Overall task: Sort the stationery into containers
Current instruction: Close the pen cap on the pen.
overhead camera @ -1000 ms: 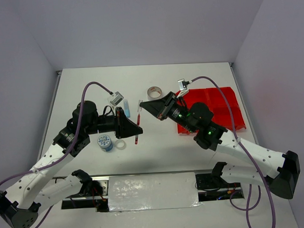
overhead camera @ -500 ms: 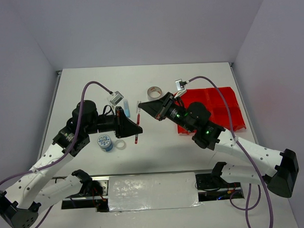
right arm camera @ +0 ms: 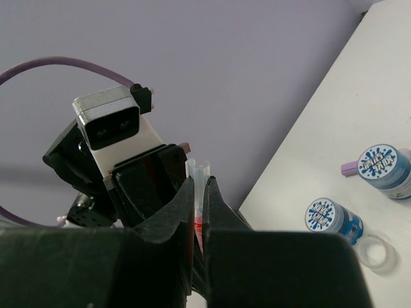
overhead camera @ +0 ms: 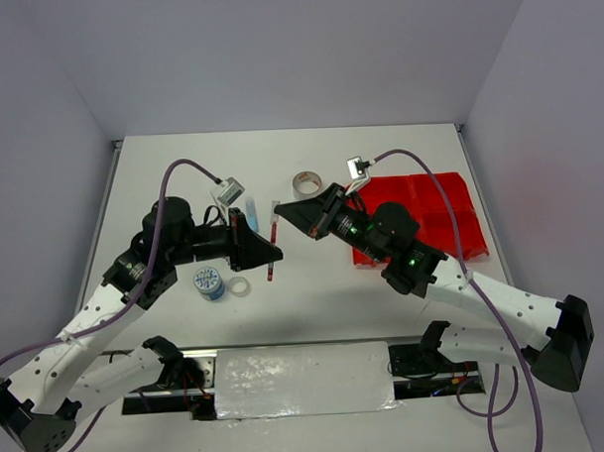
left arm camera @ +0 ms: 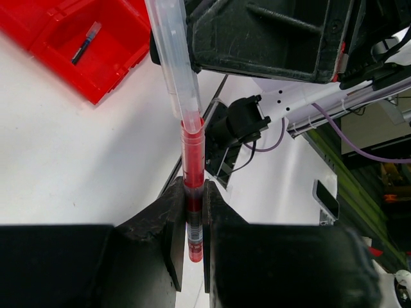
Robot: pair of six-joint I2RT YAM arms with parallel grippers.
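Note:
A thin red pen with a long clear cap is held above the table between both arms. My left gripper is shut on its red barrel. My right gripper is shut on the clear cap. In the left wrist view my left gripper pinches the barrel, and the cap runs up to the right gripper. The red bin lies at the right. A blue pen lies in one compartment of the bin.
A grey tape roll lies behind the grippers. A blue-white tub and a clear tape ring lie near the left arm, with a light-blue marker behind. Two blue-white tubs and a lilac marker show below the right wrist.
My right arm has edged slightly left at the pen's cap end. The left gripper and the pen have barely moved.

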